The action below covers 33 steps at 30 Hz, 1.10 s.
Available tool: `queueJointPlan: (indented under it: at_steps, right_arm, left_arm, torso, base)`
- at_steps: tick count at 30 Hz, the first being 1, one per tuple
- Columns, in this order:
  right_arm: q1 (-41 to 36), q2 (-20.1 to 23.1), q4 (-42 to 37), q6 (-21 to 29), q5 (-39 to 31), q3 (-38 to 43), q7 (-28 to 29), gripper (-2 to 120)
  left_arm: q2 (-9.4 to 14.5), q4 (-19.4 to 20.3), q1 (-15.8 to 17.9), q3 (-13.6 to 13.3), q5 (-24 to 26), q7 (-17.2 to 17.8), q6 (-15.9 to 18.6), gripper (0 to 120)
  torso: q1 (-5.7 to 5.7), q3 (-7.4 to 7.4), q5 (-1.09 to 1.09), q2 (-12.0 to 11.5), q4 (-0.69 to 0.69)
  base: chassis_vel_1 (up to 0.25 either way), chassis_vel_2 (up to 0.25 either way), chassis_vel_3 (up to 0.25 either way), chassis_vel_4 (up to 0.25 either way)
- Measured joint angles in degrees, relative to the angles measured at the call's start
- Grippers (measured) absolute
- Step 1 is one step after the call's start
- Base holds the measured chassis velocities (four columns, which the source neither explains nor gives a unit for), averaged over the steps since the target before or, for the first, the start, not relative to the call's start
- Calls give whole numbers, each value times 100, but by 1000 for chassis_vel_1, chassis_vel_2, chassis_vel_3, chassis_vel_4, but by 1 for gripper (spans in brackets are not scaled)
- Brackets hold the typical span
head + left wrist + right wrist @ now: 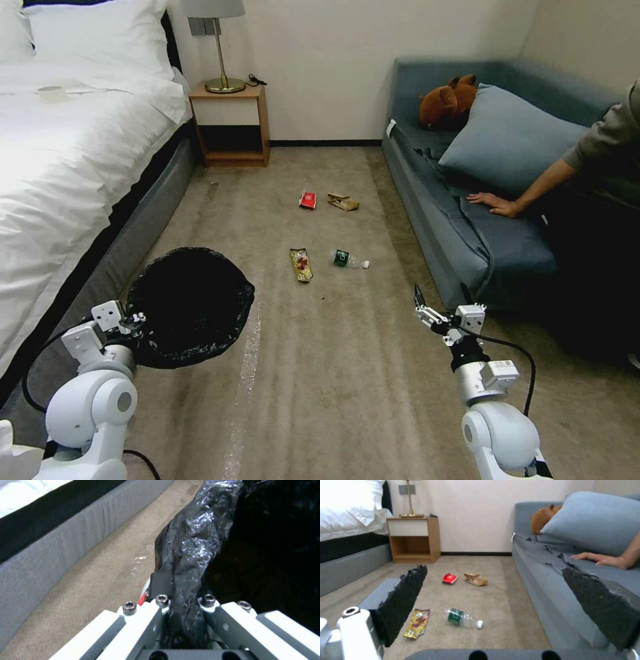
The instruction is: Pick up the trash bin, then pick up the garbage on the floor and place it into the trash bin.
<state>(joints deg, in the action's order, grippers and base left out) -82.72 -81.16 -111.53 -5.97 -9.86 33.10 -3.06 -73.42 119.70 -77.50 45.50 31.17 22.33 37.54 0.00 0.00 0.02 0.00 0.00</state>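
So the left gripper (181,620) is clamped onto the rim of the trash bin (190,307), pinching the crinkled black bag (190,550) between its two white fingers, and the bin sits low at the robot's left side, right next to the grey bed base (50,555). From the head view I can't tell if the bin is off the carpet (333,373) or sitting on it. The right gripper (422,308) is out front on the right, near the corner of the blue sofa (467,227), spread wide with nothing between its black foam pads (403,600). The garbage is all on the floor ahead, between bed and sofa: a red-white wrapper (307,199) and a crumpled brown paper bag (343,201) lie close together farther off toward the wooden nightstand (230,123), and closer in there's the long gold-brown snack wrapper (301,264) with the little clear bottle (349,259) lying on its side just beside it, white cap pointing toward the sofa. None of the four is touching a gripper. A brown plush toy (448,101) is tucked behind a blue pillow (510,137) on the sofa, and a lamp (220,47) stands on the nightstand.
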Motion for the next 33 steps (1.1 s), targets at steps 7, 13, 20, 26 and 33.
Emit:
queueJointPlan:
  at_steps: [7, 13, 20, 26, 33]
  right_arm:
    - [12, 1, -6, 51, -4, -11, 34, 100]
    - [24, -6, 14, 78, 32, -8, 26, 100]
    - [41, -7, 49, 77, 61, 30, 1, 100]
    - [49, -7, 63, 54, 59, 45, -31, 100]
    - [52, -6, 71, 36, -15, 48, -53, 100]
  left_arm:
    - [-22, 65, -66, 3, -60, -80, 20, 1]
    - [-74, 132, -123, 9, -71, -182, 1, 1]
    - [-149, 163, -80, 30, -6, -186, -56, 1]
    - [-206, 109, -6, 43, 87, -63, -64, 1]
    - [-267, 75, 15, 49, 183, 12, -66, 1]
  torso:
    - [0, 0, -1, 0, -1]
    - [0, 0, -1, 0, 0]
    - [0, 0, -1, 0, 0]
    - [0, 0, -3, 0, -1]
    - [0, 0, -2, 0, 0]
  base:
    - [0, 0, 0, 0]
    - [0, 0, 0, 0]
    - [0, 0, 0, 0]
    - [0, 0, 0, 0]
    - [0, 0, 0, 0]
